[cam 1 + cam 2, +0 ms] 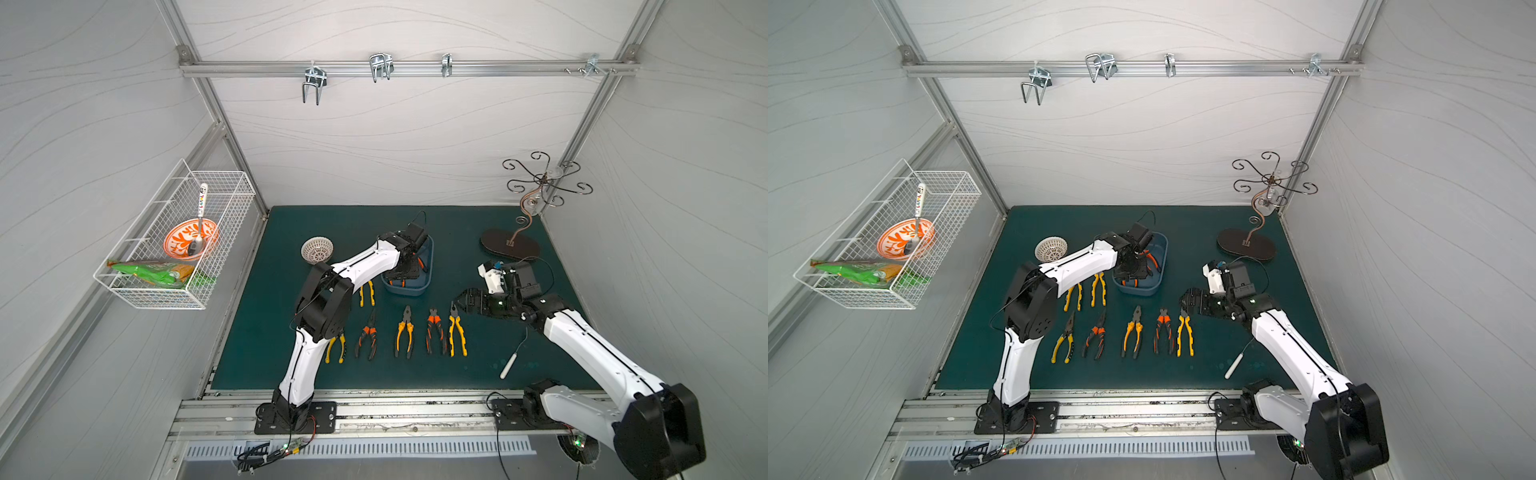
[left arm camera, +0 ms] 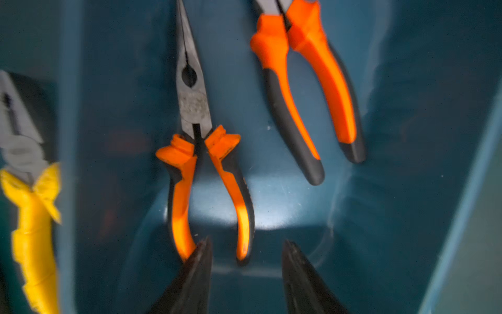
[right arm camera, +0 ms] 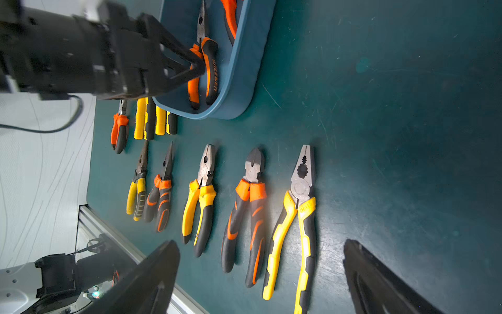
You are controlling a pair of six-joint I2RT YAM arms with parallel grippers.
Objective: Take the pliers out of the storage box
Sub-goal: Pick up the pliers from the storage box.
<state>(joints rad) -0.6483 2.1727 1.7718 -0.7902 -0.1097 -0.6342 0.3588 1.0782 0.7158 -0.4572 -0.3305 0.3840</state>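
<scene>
The slate-blue storage box [image 1: 428, 266] [image 1: 1163, 257] stands mid-mat. Two orange-and-black pliers lie on its floor: a long-nose pair [image 2: 193, 108] [image 3: 206, 62] and a second pair [image 2: 307, 81]. My left gripper [image 2: 245, 244] [image 1: 1133, 274] reaches down into the box over the long-nose pair's handle ends. Its jaws are partly closed with a gap showing. One handle tip lies between them; the other runs under a finger [image 2: 198, 261]. Several pliers [image 1: 405, 332] lie in a row on the mat. My right gripper [image 3: 262, 244] [image 1: 457, 301] hovers wide open near the row's right end, holding nothing.
More pliers [image 1: 1099, 289] lie left of the box, partly under my left arm. A white perforated bowl [image 1: 317, 250] sits behind them. A white-handled hook tool [image 1: 509, 365] lies front right, a dark hook stand [image 1: 510, 245] back right, a wire basket [image 1: 174, 245] on the left wall.
</scene>
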